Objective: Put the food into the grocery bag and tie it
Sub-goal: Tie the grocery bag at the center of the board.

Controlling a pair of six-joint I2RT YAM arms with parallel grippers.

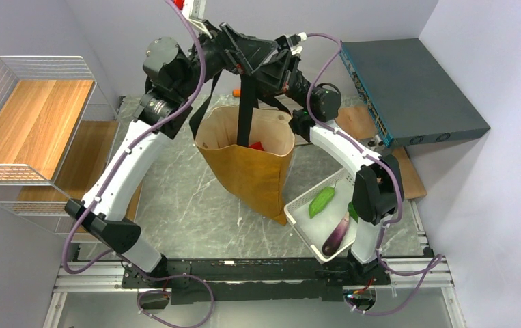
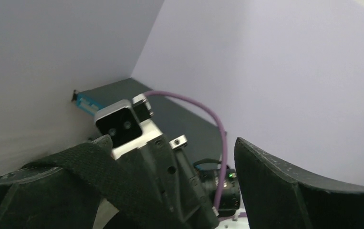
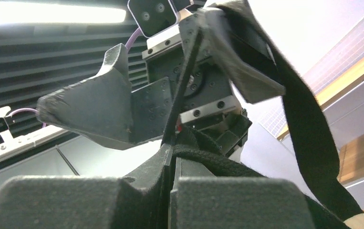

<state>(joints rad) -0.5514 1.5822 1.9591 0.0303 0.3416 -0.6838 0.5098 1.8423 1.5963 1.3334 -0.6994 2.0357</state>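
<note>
The mustard grocery bag (image 1: 250, 171) hangs upright over the table by its black straps (image 1: 245, 109), mouth open, cream lining showing. A red food item (image 1: 256, 145) lies inside. My right gripper (image 1: 263, 74) (image 3: 170, 152) is above the bag, shut on a strap (image 3: 308, 124). My left gripper (image 1: 242, 51) (image 2: 170, 143) faces it with jaws wide open. A strap (image 2: 89, 167) lies draped over the left finger. A purple eggplant (image 1: 336, 236) and a green vegetable (image 1: 321, 201) lie in a white tray (image 1: 298, 225).
A wire shelf with wooden boards (image 1: 32, 123) stands at the left. A dark flat box (image 1: 411, 89) sits at the back right. A small orange item (image 1: 235, 92) lies behind the bag. The tray rests against the bag's lower right side.
</note>
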